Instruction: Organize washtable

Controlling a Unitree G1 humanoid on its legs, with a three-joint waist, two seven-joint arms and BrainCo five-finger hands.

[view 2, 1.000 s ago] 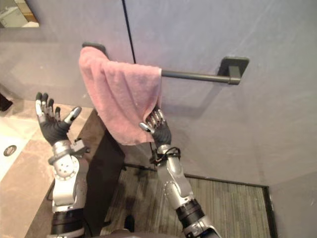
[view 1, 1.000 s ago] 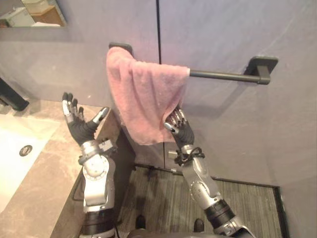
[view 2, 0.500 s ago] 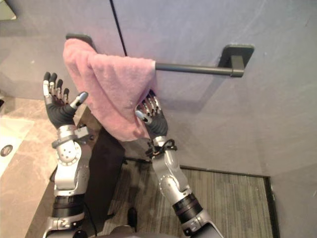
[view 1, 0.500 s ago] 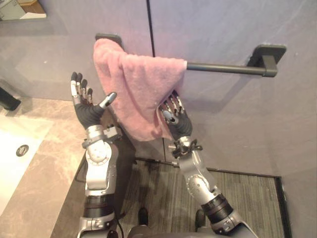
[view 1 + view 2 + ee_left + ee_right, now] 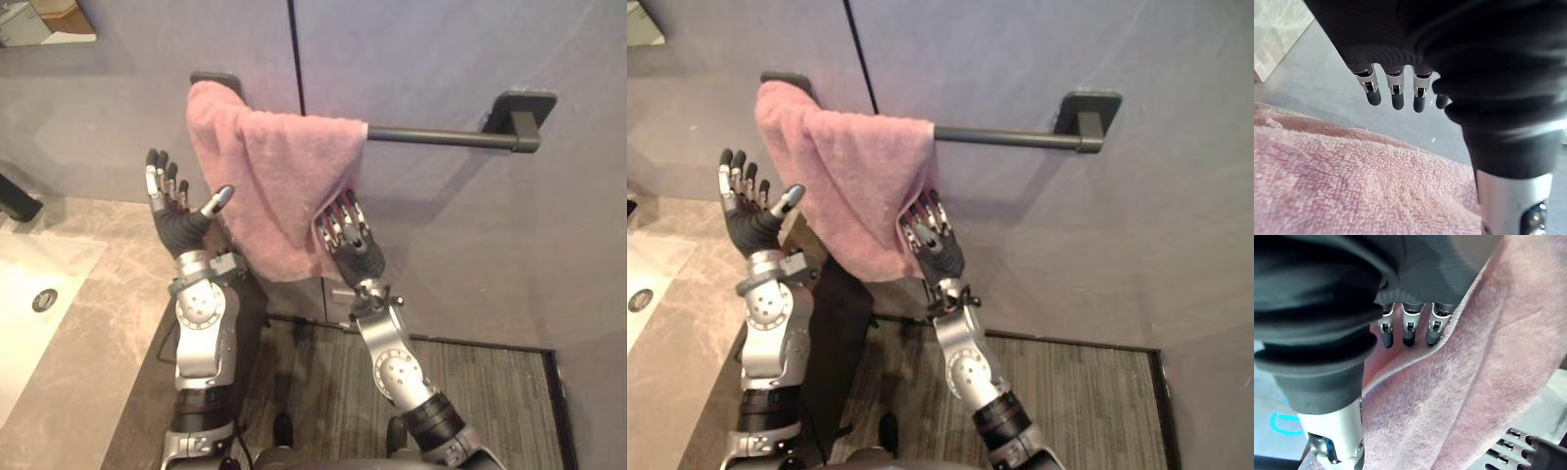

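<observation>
At the lower right corner of the pink terry towel (image 5: 274,176), the silver, dark-tipped fingers (image 5: 1408,330) of the right hand (image 5: 351,245) stand nearly straight and spread, pointing upward, closed around nothing. The right wrist view has the towel's hemmed edge lying right against them, and they appear to touch the cloth, though from where I stand I cannot be certain of contact. The palm faces away from the wall, the thumb held apart beside the cloth.

Over on the towel's other side, the left hand (image 5: 176,217) has its fingers (image 5: 1396,93) extended and fanned, palm turned up, the thumb pointing toward the cloth's left edge and just short of it. That hand holds nothing.

The towel itself is draped, bunched and uneven, over the left end of a dark metal towel rail (image 5: 441,137), hiding most of the left bracket, with its folds hanging to a point between the two hands. The right part of the rail is bare as far as its square dark bracket (image 5: 519,108) on the grey panelled wall (image 5: 441,49).

Below the left arm runs the beige marble countertop (image 5: 88,343) with a white basin (image 5: 29,284) and its round drain (image 5: 43,300).
</observation>
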